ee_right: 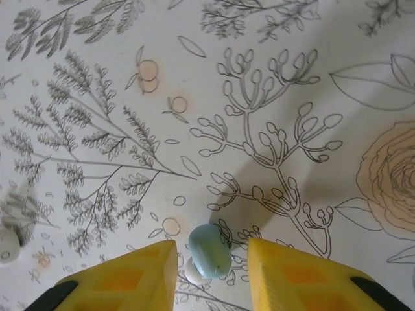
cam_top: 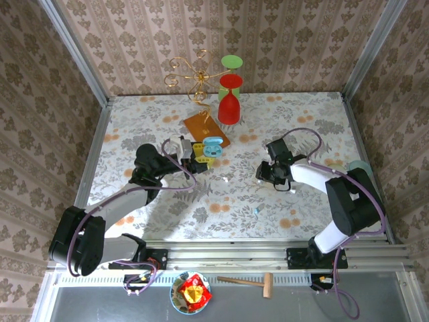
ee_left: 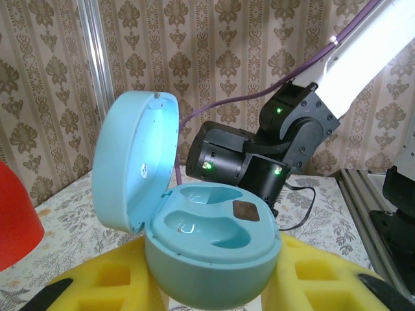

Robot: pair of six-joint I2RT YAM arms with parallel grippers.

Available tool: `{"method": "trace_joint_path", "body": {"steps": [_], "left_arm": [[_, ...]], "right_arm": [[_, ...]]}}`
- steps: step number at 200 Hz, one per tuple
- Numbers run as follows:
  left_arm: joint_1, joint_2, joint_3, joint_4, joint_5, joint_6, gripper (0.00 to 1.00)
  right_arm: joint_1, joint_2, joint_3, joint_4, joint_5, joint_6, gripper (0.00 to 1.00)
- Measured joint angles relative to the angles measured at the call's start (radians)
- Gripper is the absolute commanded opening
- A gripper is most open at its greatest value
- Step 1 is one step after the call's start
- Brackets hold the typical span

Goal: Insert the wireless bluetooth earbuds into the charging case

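A light blue charging case (ee_left: 207, 249) stands between my left gripper's (ee_left: 209, 288) yellow fingers (ee_left: 314, 272), which are shut on it. Its lid (ee_left: 133, 162) is swung open and both wells are empty. From above, the case (cam_top: 212, 146) and left gripper (cam_top: 201, 155) sit left of centre. My right gripper (ee_right: 211, 262) points down at the table, open, with a light blue earbud (ee_right: 209, 249) lying on the cloth between its fingers (ee_right: 123, 275), touching neither. A white earbud (ee_right: 8, 246) lies at the left edge. Another light blue earbud (cam_top: 257, 210) and a white speck (cam_top: 226, 180) lie mid-table. The right gripper (cam_top: 268, 176) is right of centre.
A red goblet (cam_top: 229, 100), a green cup (cam_top: 232, 64) and a gold wire stand (cam_top: 194, 74) on an orange board (cam_top: 206, 127) stand at the back. The right arm (ee_left: 259, 159) looms behind the case. A candy bowl (cam_top: 190, 293) and wooden hammer (cam_top: 248, 282) lie below the table's rail.
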Motion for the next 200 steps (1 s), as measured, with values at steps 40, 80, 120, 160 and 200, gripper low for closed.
{"method": "trace_joint_path", "body": {"steps": [40, 80, 120, 160, 200], "left_arm": [[0.0, 0.0, 0.0, 0.0, 0.0, 0.0, 0.27], [0.0, 0.0, 0.0, 0.0, 0.0, 0.0, 0.27], [0.0, 0.0, 0.0, 0.0, 0.0, 0.002, 0.27], [0.0, 0.0, 0.0, 0.0, 0.001, 0.003, 0.27], [0.0, 0.0, 0.0, 0.0, 0.004, 0.003, 0.27]], "right_arm": [[-0.004, 0.044, 0.101, -0.072, -0.01, -0.116, 0.31], [-0.049, 0.074, 0.118, -0.116, -0.07, -0.18, 0.31], [-0.064, 0.108, 0.123, -0.124, -0.122, -0.208, 0.27], [-0.064, 0.134, 0.127, -0.124, -0.146, -0.217, 0.27], [-0.064, 0.145, 0.132, -0.124, -0.149, -0.222, 0.22]]}}
